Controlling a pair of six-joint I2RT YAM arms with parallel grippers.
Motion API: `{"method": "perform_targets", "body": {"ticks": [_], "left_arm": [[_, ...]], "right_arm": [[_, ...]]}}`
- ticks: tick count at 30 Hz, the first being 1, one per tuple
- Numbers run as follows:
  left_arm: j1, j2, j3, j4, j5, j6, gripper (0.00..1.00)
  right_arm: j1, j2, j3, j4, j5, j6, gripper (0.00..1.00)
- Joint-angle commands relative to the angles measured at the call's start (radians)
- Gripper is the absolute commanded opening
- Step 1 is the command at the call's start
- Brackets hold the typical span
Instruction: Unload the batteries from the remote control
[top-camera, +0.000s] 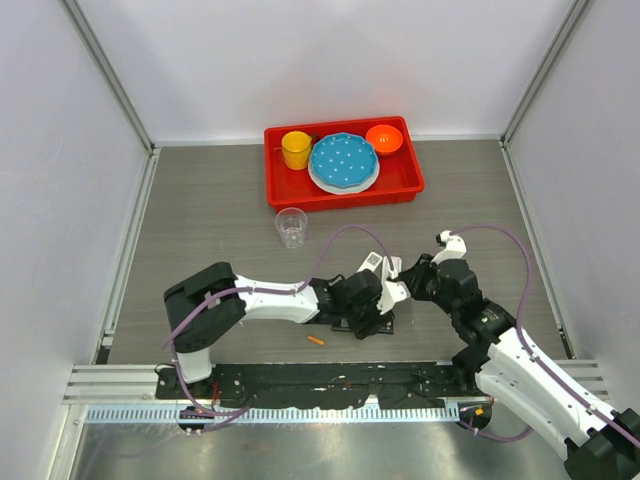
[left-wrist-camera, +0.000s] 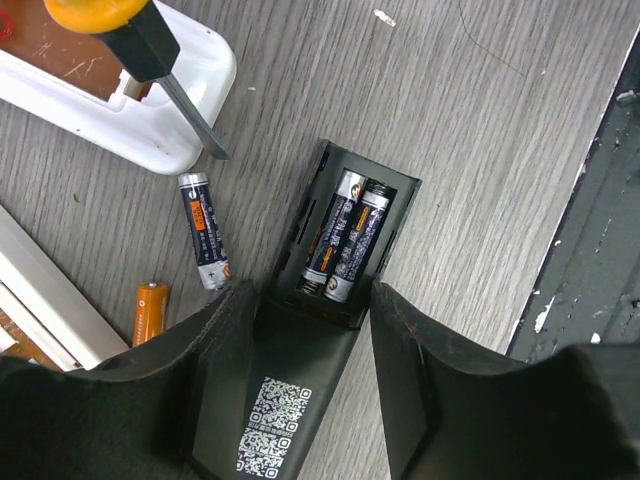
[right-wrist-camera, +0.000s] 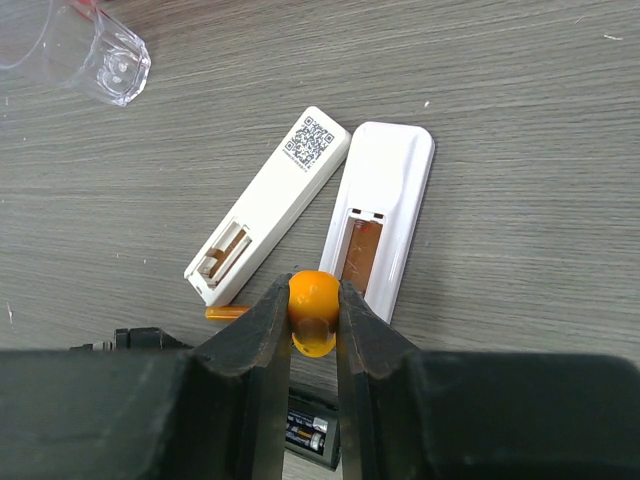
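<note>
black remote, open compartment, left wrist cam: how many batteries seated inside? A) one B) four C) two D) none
C: the left wrist view shows two batteries side by side in the open compartment of the black remote, which the left end effector is closing on; a dark battery and an orange battery lie loose on the table.

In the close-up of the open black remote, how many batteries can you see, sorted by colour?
Dark batteries: 3 (two sit inside the black remote, one lies loose beside it)
Orange batteries: 1
Total: 4
</note>
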Motion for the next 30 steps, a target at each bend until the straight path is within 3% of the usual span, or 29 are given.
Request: {"method": "perform_targets", "body": {"ticks": [1, 8, 17, 30], "left_arm": [[-0.004, 0.029, -0.058, -0.13, -0.096, -0.009, 0.5], [0.014, -0.006, -0.103, -0.137, -0.24, -0.07, 0.47], [0.09, -0.053, -0.138, -0.13, -0.231, -0.132, 0.46], [0.105, -0.057, -0.143, -0.121, -0.186, -0.136, 0.43]], "right_arm": [[0.004, -0.012, 0.011, 0.02, 0.024, -0.007, 0.01], [0.004, 0.007, 0.01, 0.053, 0.004, -0.007, 0.01], [0.012, 0.057, 0.042, 0.115, -0.019, -0.021, 0.01], [0.065, 0.113, 0.017, 0.216, -0.019, -0.008, 0.01]]}}
